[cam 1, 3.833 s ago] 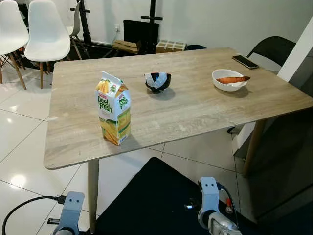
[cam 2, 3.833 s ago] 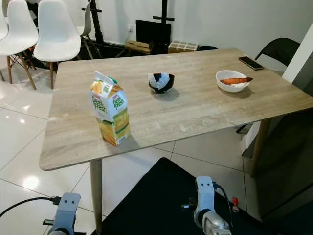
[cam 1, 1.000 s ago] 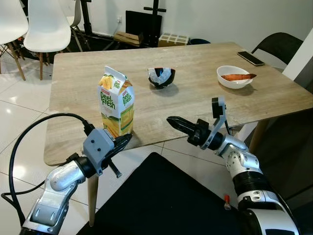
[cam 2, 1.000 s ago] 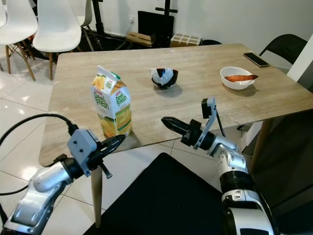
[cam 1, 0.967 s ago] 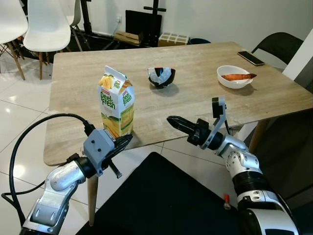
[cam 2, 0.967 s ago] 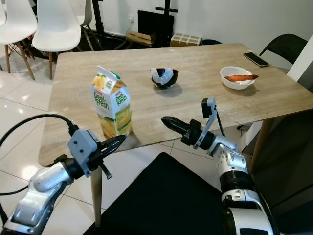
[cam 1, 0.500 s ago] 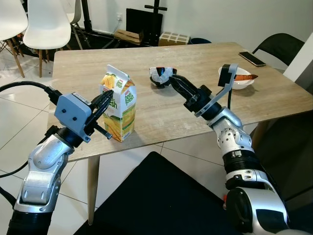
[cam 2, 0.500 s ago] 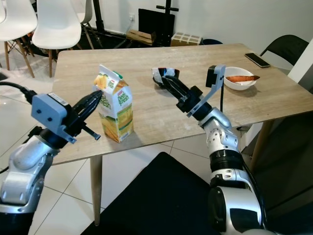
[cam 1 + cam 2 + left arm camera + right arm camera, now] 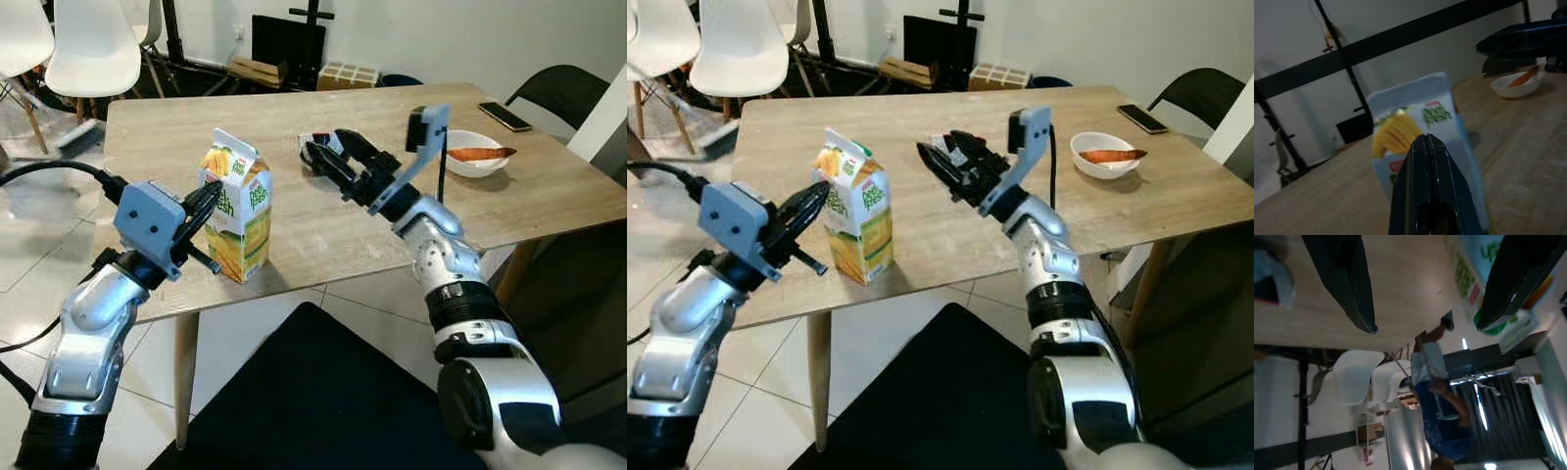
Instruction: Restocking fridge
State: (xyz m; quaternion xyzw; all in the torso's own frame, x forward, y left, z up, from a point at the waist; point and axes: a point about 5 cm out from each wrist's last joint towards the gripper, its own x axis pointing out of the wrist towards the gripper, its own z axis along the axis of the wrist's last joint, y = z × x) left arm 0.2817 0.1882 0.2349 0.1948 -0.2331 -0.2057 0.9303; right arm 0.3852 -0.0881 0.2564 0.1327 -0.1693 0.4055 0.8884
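Two arms of brushed silver, jointed in rounded segments with black rings between. Left gripper (image 9: 210, 199): long, tapered black fingers on a boxy grey-blue wrist housing with small dark screw holes; thick black cable looping from its rear. Right gripper (image 9: 326, 157): same glossy black fingers, with a grey camera bracket above the wrist and a thin black lead.

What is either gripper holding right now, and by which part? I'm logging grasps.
Nothing is held. The left gripper, fingers shut, sits beside the juice carton; the right gripper hangs open over the table, right of the carton.
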